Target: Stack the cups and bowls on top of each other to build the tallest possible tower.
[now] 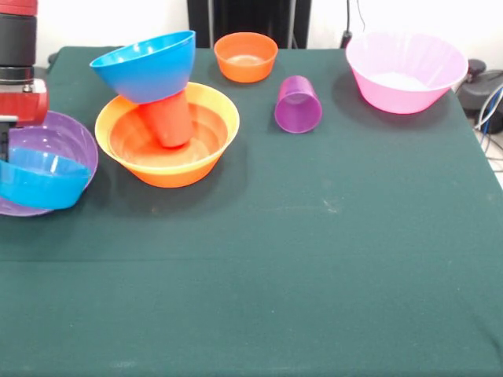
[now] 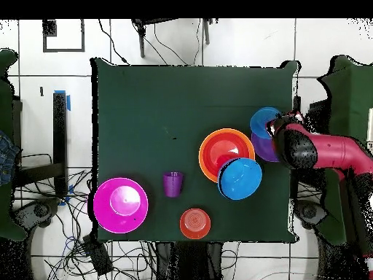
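Note:
The large orange bowl (image 1: 167,149) (image 2: 211,149) holds an upright red cup (image 1: 169,119). A large blue bowl (image 1: 147,64) (image 2: 240,178) rests tilted on that cup. At the table's left edge in the front view, my gripper holds a small blue bowl (image 1: 39,179) (image 2: 262,119) over the purple bowl (image 1: 67,137) (image 2: 264,152). My gripper (image 1: 5,143) (image 2: 272,131) is mostly cut off by the frame edge. A purple cup (image 1: 298,104) (image 2: 173,184) lies on its side mid-table. The small orange bowl (image 1: 245,55) (image 2: 194,223) and the pink bowl (image 1: 405,72) (image 2: 120,205) stand upright at the back.
The green table (image 1: 299,267) ends close to the purple bowl on the left. Cables (image 1: 489,110) and a dark object lie just off its right edge, behind the pink bowl.

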Controlling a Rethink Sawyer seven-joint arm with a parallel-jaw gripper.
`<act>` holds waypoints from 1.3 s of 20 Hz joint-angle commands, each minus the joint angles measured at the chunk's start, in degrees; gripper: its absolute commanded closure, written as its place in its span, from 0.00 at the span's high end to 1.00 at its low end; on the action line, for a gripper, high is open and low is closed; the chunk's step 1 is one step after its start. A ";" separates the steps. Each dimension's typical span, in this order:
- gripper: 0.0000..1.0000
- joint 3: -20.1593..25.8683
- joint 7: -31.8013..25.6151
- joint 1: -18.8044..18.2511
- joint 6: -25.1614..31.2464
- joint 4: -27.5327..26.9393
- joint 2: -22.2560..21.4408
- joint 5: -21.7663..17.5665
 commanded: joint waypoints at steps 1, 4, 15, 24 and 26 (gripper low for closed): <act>0.00 0.10 -3.16 4.44 9.06 1.80 -0.24 2.10; 0.00 -0.68 -6.42 4.82 11.49 1.59 -0.50 1.78; 0.00 2.04 -7.71 3.48 6.42 1.53 1.31 0.35; 0.00 0.87 -6.07 3.94 8.36 0.70 0.68 1.40; 0.00 0.84 -5.61 3.85 8.64 0.38 0.62 1.86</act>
